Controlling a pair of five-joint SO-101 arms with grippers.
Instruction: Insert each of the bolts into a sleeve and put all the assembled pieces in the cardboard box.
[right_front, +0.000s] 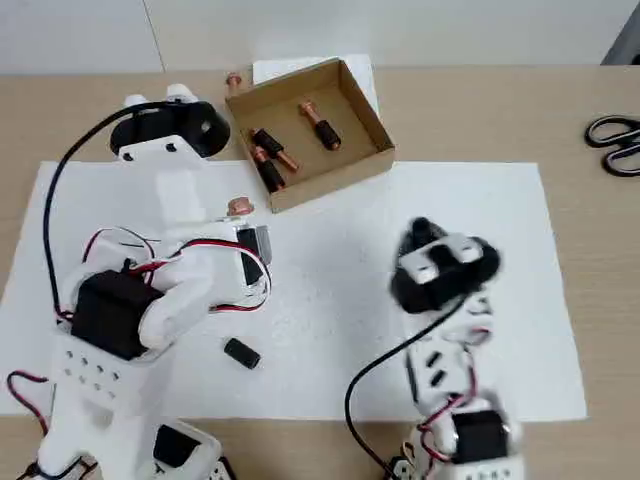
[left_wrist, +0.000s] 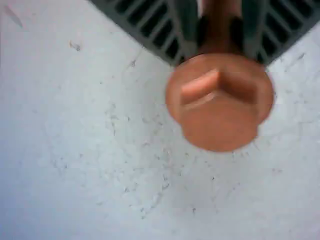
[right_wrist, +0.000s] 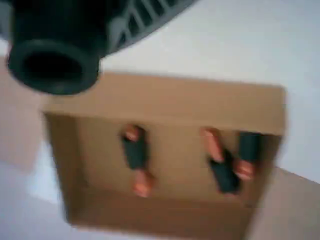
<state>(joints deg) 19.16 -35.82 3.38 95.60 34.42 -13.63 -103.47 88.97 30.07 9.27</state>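
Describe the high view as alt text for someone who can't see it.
Over white paper, the left gripper holds a copper bolt near the cardboard box, and the right gripper holds a black sleeve. Three assembled pieces lie in the box, a loose sleeve on the paper, another bolt by its far corner.

Copper bolt, black sleeve, brown cardboard box, white paper, tan table.

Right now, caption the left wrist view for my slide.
Left claw clamps a copper bolt by its shank, head facing camera, over the white sheet.
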